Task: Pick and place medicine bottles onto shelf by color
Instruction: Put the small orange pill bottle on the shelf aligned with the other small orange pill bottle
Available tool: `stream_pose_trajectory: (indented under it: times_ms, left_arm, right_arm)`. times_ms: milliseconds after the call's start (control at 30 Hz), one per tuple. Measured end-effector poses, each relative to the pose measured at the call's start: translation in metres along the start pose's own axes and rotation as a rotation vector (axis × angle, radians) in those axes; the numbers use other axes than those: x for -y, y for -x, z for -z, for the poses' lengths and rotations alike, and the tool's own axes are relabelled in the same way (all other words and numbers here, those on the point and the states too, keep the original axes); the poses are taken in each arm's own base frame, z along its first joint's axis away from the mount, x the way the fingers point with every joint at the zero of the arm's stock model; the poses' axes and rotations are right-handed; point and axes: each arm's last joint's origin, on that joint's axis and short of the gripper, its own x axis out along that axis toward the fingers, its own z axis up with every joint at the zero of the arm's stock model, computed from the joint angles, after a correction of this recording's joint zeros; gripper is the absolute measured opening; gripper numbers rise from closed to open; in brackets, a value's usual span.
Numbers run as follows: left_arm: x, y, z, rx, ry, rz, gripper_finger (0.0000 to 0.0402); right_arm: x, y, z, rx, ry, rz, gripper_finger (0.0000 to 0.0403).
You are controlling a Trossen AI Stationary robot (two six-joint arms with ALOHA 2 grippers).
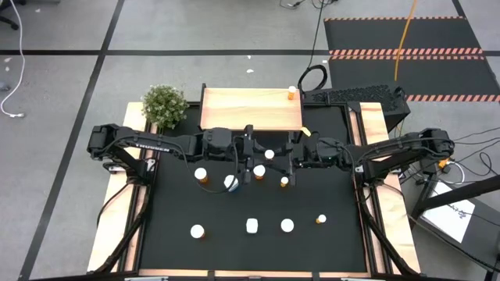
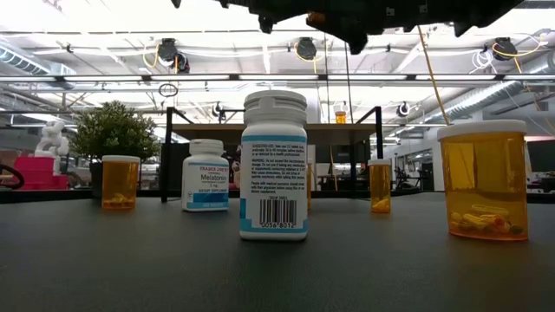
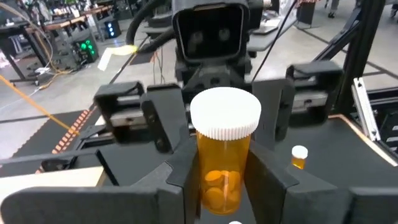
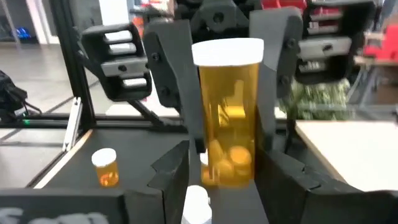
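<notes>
Meeting nose to nose above the bench (image 1: 328,199) just short of the shelf (image 1: 250,109), my left pincer (image 3: 217,180) and right pincer (image 4: 227,168) both clasp one orange bottle (image 3: 224,155), presumably handing it across.

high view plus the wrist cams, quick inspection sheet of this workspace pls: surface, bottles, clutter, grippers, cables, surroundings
surface: black mat, no spills seen
job's things: shelf at the far edge, one orange bottle on its corner; loose bottles, orange and white, stand scattered on the mat; held bottle, orange with a white cap, upright in mid-air
clutter: potted plant beside the shelf
grippers: left gripper clamps the held bottle; right gripper faces it, straddling the same bottle, above the mat's middle
cables: white cable and yellow cable on the floor
surroundings: striped floor mats; a person's legs seen far in the background
</notes>
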Motion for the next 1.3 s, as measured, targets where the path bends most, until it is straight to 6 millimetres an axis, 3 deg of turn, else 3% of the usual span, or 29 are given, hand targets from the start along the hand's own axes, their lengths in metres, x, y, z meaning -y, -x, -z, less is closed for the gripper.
stream_pose_trajectory:
  times_ms: [267, 433, 567, 733, 967, 1300]
  left_arm:
    - [-0.009, 0.001, 0.004, -0.033, 0.01, -0.021, 0.0112]
    - [-0.013, 0.001, 0.007, -0.054, 0.014, -0.031, 0.0108]
    - [-0.017, 0.002, 0.01, -0.08, 0.02, -0.041, 0.0111]
    - [-0.018, 0.002, 0.012, -0.097, 0.024, -0.049, 0.0112]
    - [-0.017, 0.002, 0.015, -0.129, 0.044, -0.044, 0.0113]
    - [-0.016, 0.003, 0.018, -0.162, 0.048, -0.037, 0.0113]
  right_arm:
    - [0.002, 0.032, -0.008, -0.122, -0.074, 0.016, 0.018]
    - [0.001, 0.05, -0.026, -0.022, -0.094, 0.127, 0.0181]
    - [-0.008, 0.054, -0.032, 0.026, -0.062, 0.158, 0.0183]
    - [-0.012, 0.043, -0.038, 0.025, -0.043, 0.151, 0.0217]
    - [-0.012, 0.012, -0.043, -0.025, 0.034, 0.164, 0.0268]
    - [0.002, -0.006, -0.03, -0.095, 0.039, 0.211, 0.0252]
